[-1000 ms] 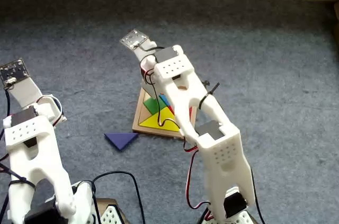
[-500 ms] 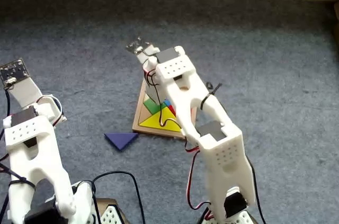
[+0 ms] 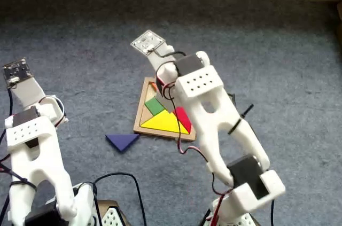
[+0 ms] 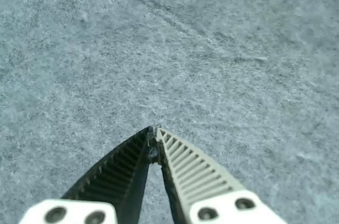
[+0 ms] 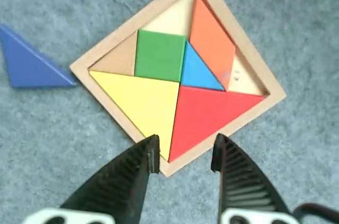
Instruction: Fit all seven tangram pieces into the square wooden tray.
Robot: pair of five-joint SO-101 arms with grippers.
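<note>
Right wrist view shows the right gripper (image 5: 183, 152), jaws apart and empty, hovering over the square wooden tray (image 5: 79, 68), with the loose blue triangle (image 5: 29, 62) on the carpet (image 5: 296, 12) just beyond the tray's rim, toward the closed left gripper (image 4: 154, 134), which seems farther from it.

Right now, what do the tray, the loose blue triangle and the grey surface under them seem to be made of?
The tray: pale unpainted wood, matte, tan rim. The blue triangle: probably painted wood, flat even colour, no shine. The grey surface: carpet-like fabric, fuzzy short fibres.
</note>
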